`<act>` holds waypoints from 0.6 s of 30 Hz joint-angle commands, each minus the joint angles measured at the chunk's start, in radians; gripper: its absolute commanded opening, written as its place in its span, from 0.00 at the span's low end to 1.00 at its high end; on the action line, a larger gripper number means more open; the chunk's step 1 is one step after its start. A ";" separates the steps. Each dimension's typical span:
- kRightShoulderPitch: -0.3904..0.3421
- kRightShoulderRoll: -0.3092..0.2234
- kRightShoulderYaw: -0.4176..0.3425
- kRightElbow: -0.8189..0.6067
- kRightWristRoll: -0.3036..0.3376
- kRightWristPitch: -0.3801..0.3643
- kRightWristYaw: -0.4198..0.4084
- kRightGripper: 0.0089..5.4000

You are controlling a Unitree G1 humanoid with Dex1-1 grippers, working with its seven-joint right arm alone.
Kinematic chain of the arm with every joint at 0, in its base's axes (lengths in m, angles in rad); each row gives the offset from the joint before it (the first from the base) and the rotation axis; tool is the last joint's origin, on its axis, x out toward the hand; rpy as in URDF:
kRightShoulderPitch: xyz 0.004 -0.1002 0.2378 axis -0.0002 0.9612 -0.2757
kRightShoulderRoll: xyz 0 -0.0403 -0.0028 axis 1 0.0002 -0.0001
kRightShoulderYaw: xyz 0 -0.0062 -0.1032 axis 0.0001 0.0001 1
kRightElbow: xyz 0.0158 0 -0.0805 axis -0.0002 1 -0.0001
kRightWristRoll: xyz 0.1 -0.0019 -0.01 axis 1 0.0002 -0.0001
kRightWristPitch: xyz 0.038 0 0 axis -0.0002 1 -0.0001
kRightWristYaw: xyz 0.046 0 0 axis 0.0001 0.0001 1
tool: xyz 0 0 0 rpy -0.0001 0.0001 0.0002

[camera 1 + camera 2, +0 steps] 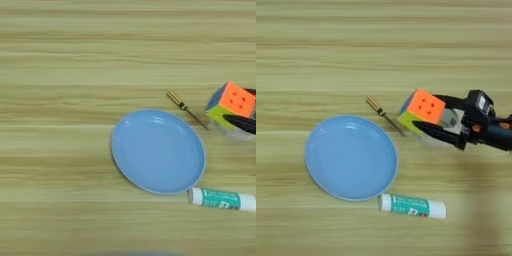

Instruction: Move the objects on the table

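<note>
table (381,45): light wood grain, carrying everything
plate (351,157): blue, around mid-table, nothing in it
claw (428,122): in from the right edge, clamped on the cube, so holding it
cube (422,111): tilted, orange face up, toward the right edge, looks lifted a bit
glue stick (413,206): near edge side, lying left-right, just beside the plate rim
screwdriver (385,115): diagonal, tip on the table, lower than the cube, just left of the claw
</note>
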 commanded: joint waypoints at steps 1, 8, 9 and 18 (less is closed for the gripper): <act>-0.055 -0.009 0.039 -0.098 -0.045 0.045 -0.109 0.61; -0.081 0.030 0.119 -0.171 -0.070 0.135 -0.157 0.61; -0.079 0.034 0.129 -0.185 -0.071 0.143 -0.160 0.61; -0.085 0.081 0.216 -0.237 -0.100 0.196 -0.183 0.61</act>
